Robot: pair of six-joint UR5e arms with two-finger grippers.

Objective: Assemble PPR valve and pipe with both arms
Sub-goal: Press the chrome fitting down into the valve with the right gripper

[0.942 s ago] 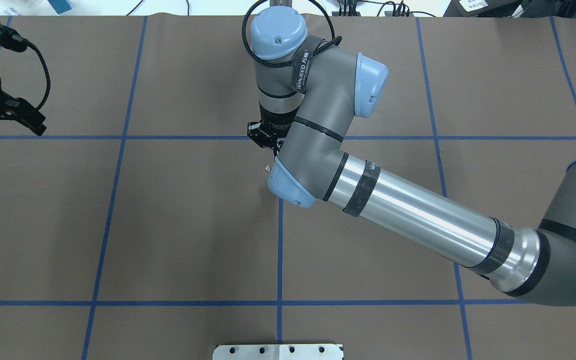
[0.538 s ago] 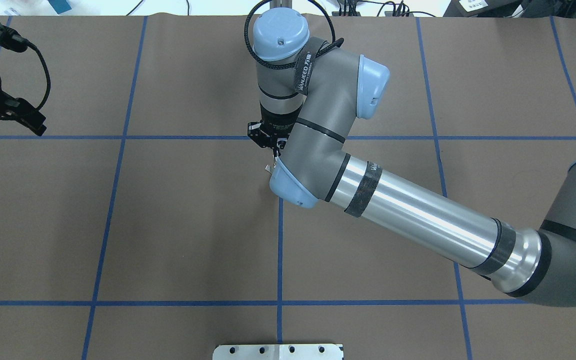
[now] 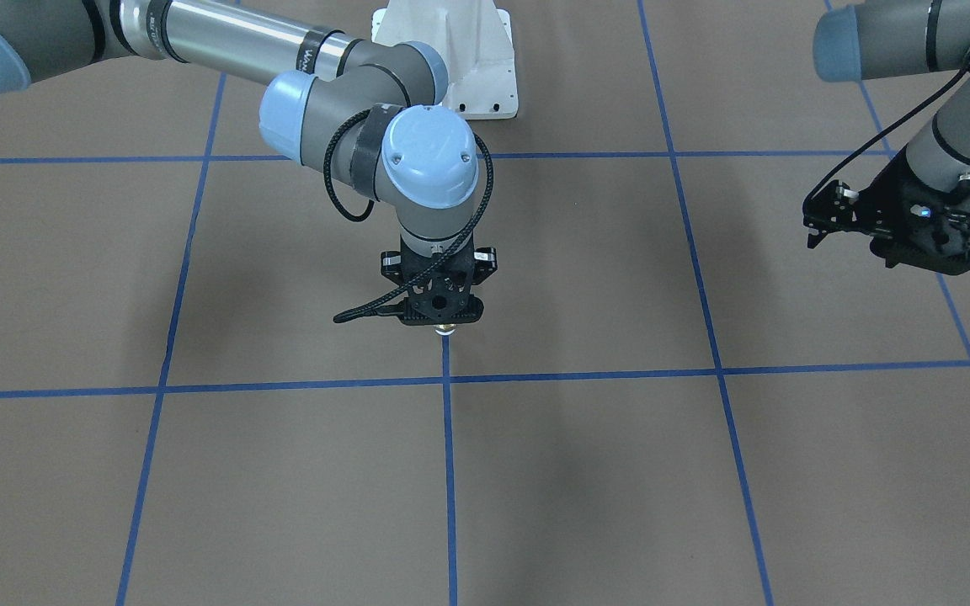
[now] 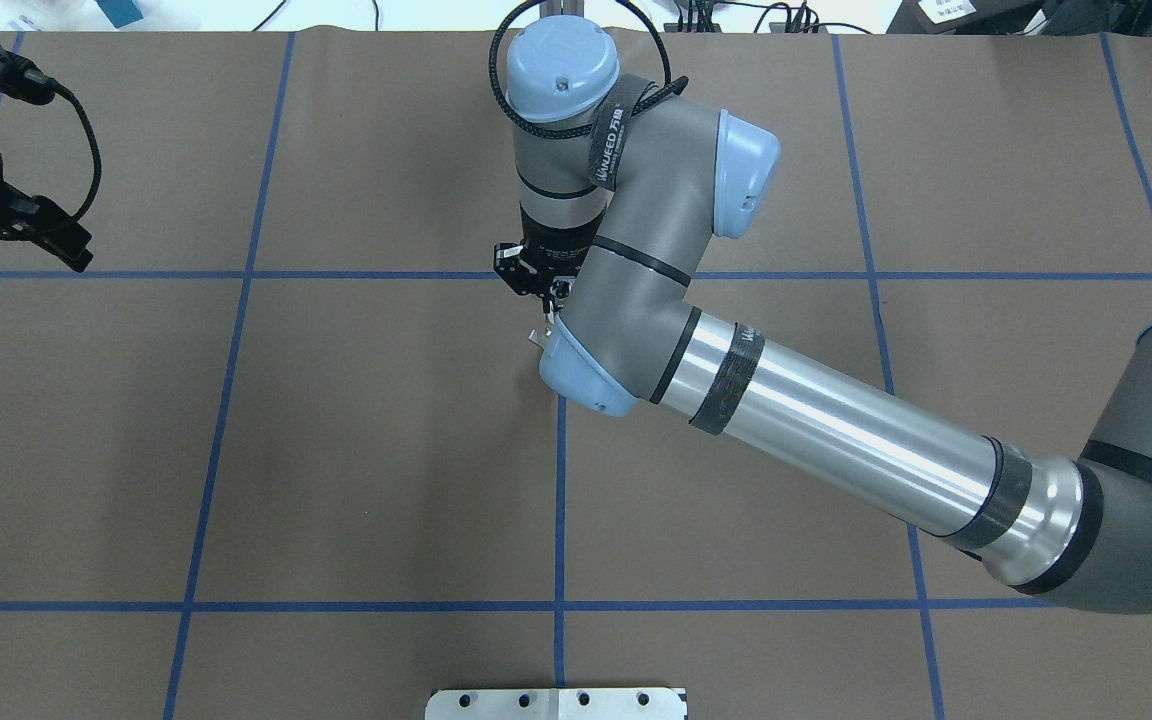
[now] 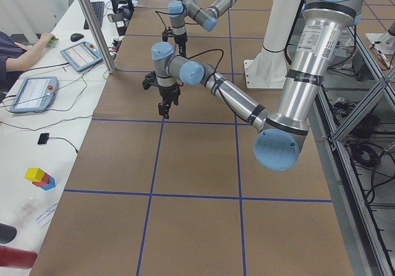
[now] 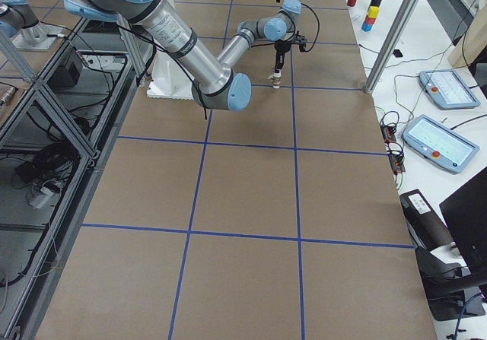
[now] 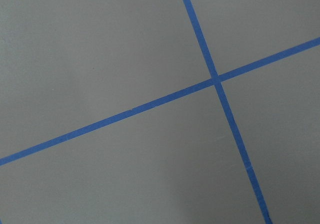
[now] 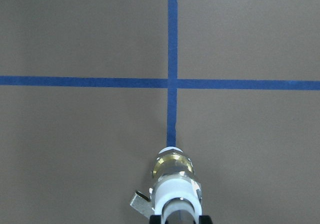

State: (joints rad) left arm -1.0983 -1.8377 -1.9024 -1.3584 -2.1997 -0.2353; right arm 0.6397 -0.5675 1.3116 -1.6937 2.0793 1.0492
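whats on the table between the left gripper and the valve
Nothing: in the front-facing view only bare brown table cover with one blue tape line runs between the left gripper and the valve.

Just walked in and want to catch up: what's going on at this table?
The right gripper points down at the middle of the table, with the PPR valve standing upright on the table between its fingers near a blue tape crossing. The left gripper hovers off to the side, and nothing shows in it. I cannot make out the pipe in any view.
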